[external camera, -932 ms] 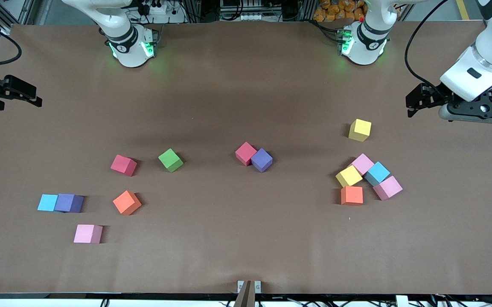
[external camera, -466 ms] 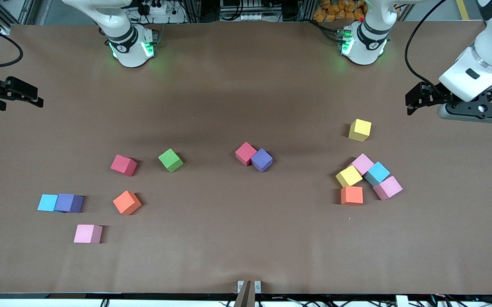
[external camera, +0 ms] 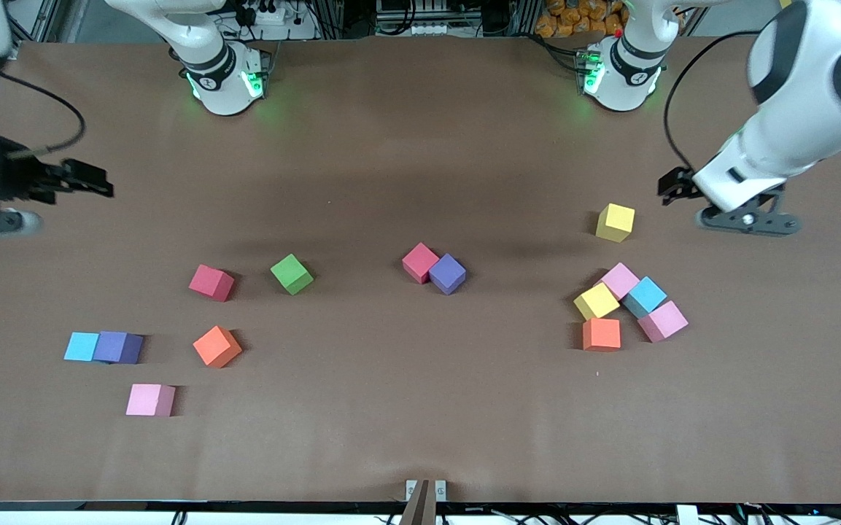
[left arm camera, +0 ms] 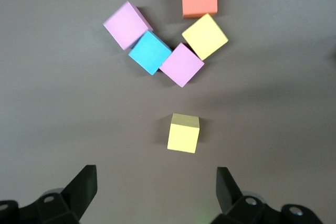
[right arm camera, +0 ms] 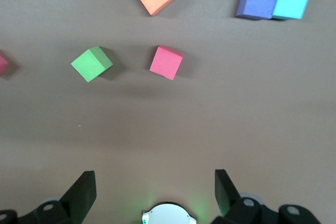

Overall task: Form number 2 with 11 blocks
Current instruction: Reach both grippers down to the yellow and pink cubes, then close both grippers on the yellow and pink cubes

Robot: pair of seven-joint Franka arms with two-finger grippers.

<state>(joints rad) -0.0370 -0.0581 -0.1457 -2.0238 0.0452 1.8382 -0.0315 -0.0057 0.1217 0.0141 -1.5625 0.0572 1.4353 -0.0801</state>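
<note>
The blocks lie loose on the brown table, and no digit shape shows. A lone yellow block (external camera: 615, 222) (left arm camera: 184, 133) sits near my left gripper (external camera: 674, 188) (left arm camera: 156, 187), which is open, empty and in the air beside it. Nearer the front camera is a cluster of a pink (external camera: 620, 280), yellow (external camera: 596, 300), light blue (external camera: 645, 296), pink (external camera: 662, 321) and orange block (external camera: 602, 335). A red (external camera: 420, 262) and a purple block (external camera: 447, 273) touch at mid-table. My right gripper (external camera: 92, 182) (right arm camera: 155, 187) is open and empty above the table's right-arm end.
Toward the right arm's end lie a green block (external camera: 292, 273) (right arm camera: 92, 63), a red block (external camera: 211, 282) (right arm camera: 166, 62), an orange block (external camera: 216, 345), a light blue block (external camera: 82, 346) touching a purple block (external camera: 119, 347), and a pink block (external camera: 150, 399).
Both arms have swung in over the table. My left gripper has moved toward the lone yellow block. My right gripper has moved inward from the table's end. No block has moved.
</note>
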